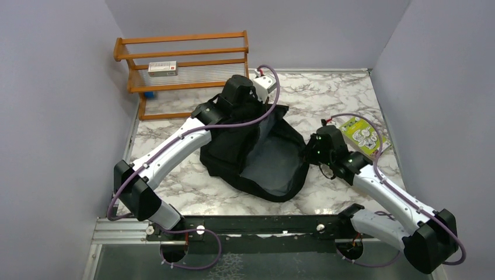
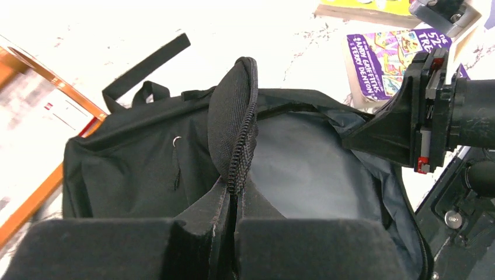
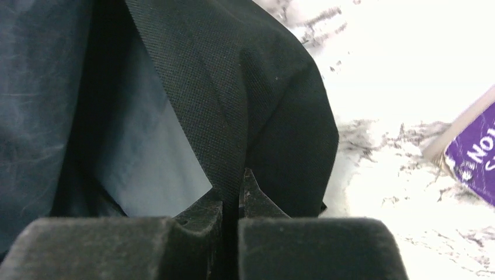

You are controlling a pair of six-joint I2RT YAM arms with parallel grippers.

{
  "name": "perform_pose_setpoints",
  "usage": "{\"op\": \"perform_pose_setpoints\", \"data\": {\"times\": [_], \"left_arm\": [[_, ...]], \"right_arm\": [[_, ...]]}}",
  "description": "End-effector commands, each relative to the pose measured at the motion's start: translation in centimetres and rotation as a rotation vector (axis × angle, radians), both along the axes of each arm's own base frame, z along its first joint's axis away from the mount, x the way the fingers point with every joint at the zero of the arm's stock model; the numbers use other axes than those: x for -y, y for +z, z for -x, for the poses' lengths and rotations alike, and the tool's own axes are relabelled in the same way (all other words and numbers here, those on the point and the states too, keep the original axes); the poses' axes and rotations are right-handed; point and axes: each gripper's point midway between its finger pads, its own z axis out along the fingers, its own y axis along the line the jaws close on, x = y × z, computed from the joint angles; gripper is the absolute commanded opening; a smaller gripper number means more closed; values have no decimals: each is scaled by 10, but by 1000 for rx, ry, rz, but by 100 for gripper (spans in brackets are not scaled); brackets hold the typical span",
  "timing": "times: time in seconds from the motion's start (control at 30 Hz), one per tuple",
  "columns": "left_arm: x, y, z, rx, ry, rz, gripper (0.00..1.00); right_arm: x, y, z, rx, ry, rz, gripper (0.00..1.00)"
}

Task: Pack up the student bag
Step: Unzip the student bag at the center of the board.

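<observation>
The student bag (image 1: 233, 153), a large black backpack with grey lining (image 1: 274, 157), lies open in the middle of the marble table. My left gripper (image 2: 236, 189) is shut on the bag's zippered rim (image 2: 240, 128) at the far side and holds it up. My right gripper (image 3: 238, 186) is shut on the black fabric edge (image 3: 233, 105) of the bag's right side. In the top view the left gripper (image 1: 248, 106) sits at the bag's back and the right gripper (image 1: 307, 153) at its right edge. The grey lining shows in both wrist views (image 2: 303, 169) (image 3: 152, 157).
A purple book (image 2: 391, 55) lies on the table right of the bag; it also shows in the right wrist view (image 3: 476, 157). A green-covered book (image 1: 365, 134) lies at the right. A wooden rack (image 1: 181, 58) holding a small box (image 1: 162, 69) stands at the back left.
</observation>
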Motion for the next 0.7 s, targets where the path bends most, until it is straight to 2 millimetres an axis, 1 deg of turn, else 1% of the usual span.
{"op": "perform_pose_setpoints", "data": {"times": [0.0,0.07,0.17,0.23,0.37,0.47,0.57,0.67], "left_arm": [[-8,56,-17,143,45,20,0],[-10,70,-19,166,50,25,0],[-11,85,-20,179,55,31,0],[-10,96,-20,186,59,40,0],[-6,107,-22,173,59,49,0],[-2,117,-23,166,49,63,0],[0,138,-22,188,40,92,0],[-2,160,-20,223,42,122,0]], "right_arm": [[-3,50,-24,152,1,2,1],[-4,63,-31,184,10,14,0],[-3,80,-44,227,19,54,0],[-2,85,-55,235,29,92,0],[2,94,-75,227,51,132,0],[7,99,-87,219,73,97,0],[1,109,-92,227,140,22,1],[-8,124,-91,266,192,-29,0]]}}
